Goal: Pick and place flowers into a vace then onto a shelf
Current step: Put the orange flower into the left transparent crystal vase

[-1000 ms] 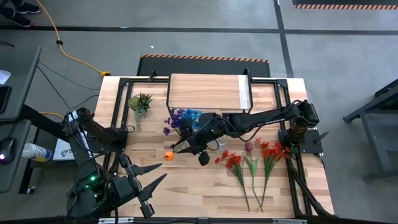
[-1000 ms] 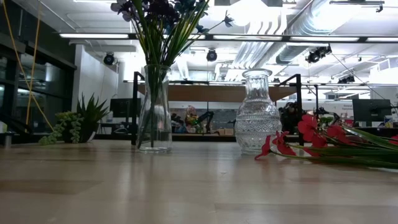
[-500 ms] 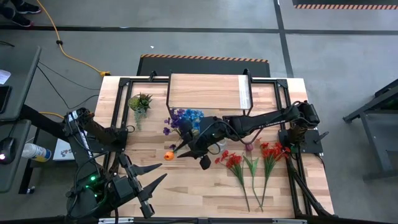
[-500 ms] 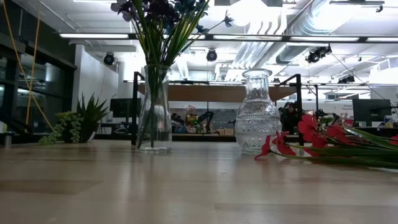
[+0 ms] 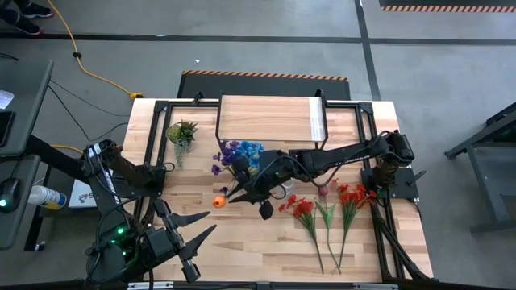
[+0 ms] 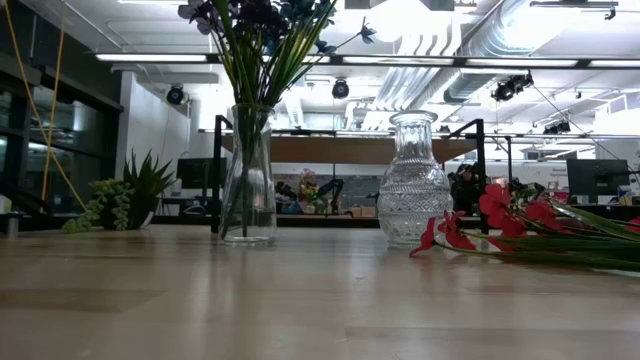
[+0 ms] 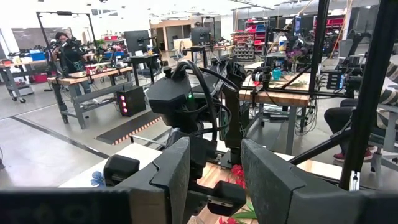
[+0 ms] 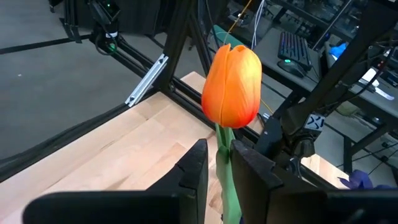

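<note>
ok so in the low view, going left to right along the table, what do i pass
small green plant → tall clear vase holding flowers → empty patterned glass vase → red flowers lying on the table

Two glass vases stand on the worktop (image 5: 201, 242): a tall slim vase (image 6: 249, 175) holding one bunch of blue and purple flowers (image 5: 239, 153), and one squat ribbed vase (image 6: 413, 180) standing just beside it. One orange tulip (image 8: 232, 86) stands between the two fingers of the right end effector (image 8: 217, 163). Two long-stemmed sprays of red flowers (image 5: 326, 211) lie side by side on the wood, with one dark maroon bloom (image 5: 322, 190) near them. One small spiky green plant (image 5: 182, 132) sits apart. One shelf (image 5: 270, 119) stands at the rear. Two arms are present, the left end effector (image 5: 196, 229) at the front.
</note>
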Controlling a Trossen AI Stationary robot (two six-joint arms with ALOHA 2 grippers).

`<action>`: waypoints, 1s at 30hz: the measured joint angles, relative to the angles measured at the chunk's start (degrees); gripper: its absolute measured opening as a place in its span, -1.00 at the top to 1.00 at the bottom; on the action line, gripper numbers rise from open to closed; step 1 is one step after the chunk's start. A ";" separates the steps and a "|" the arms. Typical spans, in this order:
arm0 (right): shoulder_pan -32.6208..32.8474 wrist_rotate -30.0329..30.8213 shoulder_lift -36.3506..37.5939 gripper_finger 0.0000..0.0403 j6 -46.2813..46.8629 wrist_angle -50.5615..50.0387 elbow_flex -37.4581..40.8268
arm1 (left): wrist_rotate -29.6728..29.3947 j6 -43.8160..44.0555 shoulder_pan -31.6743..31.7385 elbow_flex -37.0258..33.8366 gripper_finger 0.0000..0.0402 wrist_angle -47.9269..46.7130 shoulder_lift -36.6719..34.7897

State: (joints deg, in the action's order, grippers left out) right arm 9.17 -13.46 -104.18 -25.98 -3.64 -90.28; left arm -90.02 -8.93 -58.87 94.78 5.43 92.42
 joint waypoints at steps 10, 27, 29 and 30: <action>0.00 0.07 -1.44 0.71 0.00 -0.26 0.00 | 0.00 0.00 0.02 -0.01 0.12 0.02 0.00; -0.56 4.18 -1.57 0.82 -0.71 -1.12 0.01 | 0.00 0.11 0.01 -0.01 0.12 -0.02 0.00; -0.57 4.27 -1.57 0.84 -1.39 -2.06 0.02 | 0.00 0.11 0.01 -0.02 0.12 -0.03 0.00; -0.57 4.31 -1.57 0.85 -1.45 -2.30 0.02 | 0.00 0.11 0.00 -0.02 0.12 -0.04 0.00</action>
State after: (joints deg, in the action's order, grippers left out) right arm 8.60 -9.16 -105.75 -27.43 -5.93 -90.26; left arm -90.02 -8.82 -58.87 94.76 5.39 92.42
